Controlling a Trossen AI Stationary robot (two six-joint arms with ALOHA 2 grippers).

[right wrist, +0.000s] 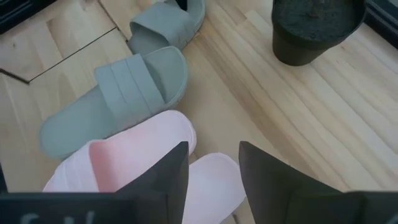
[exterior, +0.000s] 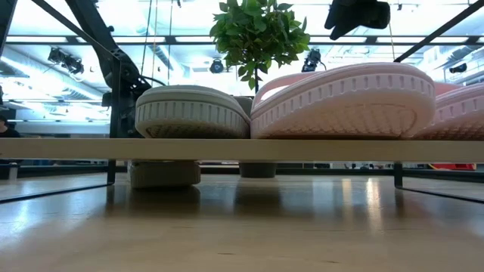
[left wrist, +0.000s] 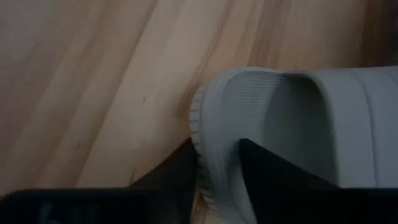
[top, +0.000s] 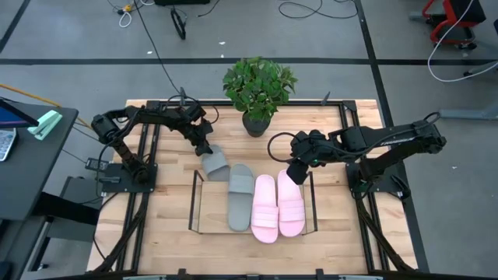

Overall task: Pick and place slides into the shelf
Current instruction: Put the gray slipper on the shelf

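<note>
The shelf (top: 192, 204) sits at the table's near middle, its board (exterior: 242, 149) bearing one grey slide (top: 240, 197) and two pink slides (top: 264, 208) (top: 291, 204) side by side. The second grey slide (top: 215, 164) lies slantwise at the shelf's far left corner, its underside on the table (exterior: 162, 172). My left gripper (top: 205, 148) is closing on that slide's far end. My right gripper (top: 296, 171) hangs open above the far end of the right pink slide (right wrist: 214, 180), well above it (exterior: 355, 15), touching nothing. My left gripper has the loose grey slide's heel rim (left wrist: 208, 137) between its two fingers, one finger (left wrist: 267, 171) inside on the footbed and the other (left wrist: 177, 174) outside the sole wall. The fingers come slanting down from the table's far left. The slide's strap end points toward the shelf.
A potted plant (top: 257, 93) in a dark pot (right wrist: 314, 28) stands at the table's far middle, between the two arms. The shelf's left part beside the grey slide is bare board (top: 210, 206). Black frame rails run along the table's left and right sides.
</note>
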